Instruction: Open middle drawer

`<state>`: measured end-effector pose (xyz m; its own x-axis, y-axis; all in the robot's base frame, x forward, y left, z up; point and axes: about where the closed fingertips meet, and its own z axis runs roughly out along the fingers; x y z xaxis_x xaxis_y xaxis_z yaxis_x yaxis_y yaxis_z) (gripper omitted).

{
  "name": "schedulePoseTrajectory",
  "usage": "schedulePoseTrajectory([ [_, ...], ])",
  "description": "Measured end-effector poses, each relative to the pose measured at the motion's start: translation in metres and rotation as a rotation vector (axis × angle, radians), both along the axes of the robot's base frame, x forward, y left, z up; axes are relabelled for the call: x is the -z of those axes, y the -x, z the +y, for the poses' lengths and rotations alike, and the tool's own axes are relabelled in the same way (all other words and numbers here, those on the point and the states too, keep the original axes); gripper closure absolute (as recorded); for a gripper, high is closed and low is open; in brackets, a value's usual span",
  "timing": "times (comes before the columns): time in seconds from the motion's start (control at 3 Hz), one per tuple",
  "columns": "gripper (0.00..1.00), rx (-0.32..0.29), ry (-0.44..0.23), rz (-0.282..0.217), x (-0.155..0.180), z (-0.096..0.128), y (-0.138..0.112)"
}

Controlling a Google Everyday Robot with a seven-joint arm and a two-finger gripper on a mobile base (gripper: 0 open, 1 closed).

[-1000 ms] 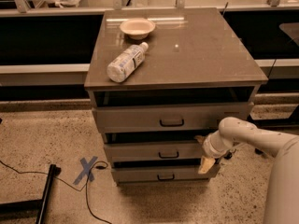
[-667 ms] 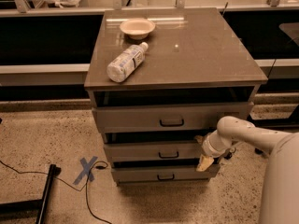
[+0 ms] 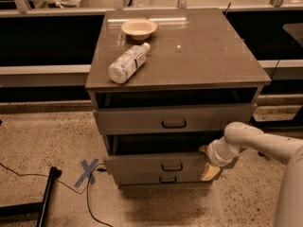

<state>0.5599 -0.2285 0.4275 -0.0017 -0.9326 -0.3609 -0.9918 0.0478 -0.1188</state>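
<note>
Grey-brown drawers are sitting in a stack of three under the top of a little cabinet (image 3: pixel 199 51). The middle drawer (image 3: pixel 142 165) is lying between the top drawer (image 3: pixel 132 122) and the thin bottom drawer (image 3: pixel 137 178). It is sticking out a bit, with a dark gap showing above it. The gripper (image 3: pixel 210 170) is sitting right at the right end of the middle drawer, not at the small dark handle (image 3: pixel 172 167), maybe because the side edge is easier to hook and pull. I cannot tell if it is gripping or let go. A bottle (image 3: pixel 127 64) is lying on its side and a bowl (image 3: pixel 138 28) is resting on the cabinet, so any pull is needing to be gentle.
</note>
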Motion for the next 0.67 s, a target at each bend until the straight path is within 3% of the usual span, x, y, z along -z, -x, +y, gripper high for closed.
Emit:
schedulePoseTrajectory([
  [0.33,0.28,-0.004,-0.028,0.038,-0.001,0.006,0.036],
  [0.67,0.27,0.02,-0.054,0.042,-0.009,0.008,0.068],
])
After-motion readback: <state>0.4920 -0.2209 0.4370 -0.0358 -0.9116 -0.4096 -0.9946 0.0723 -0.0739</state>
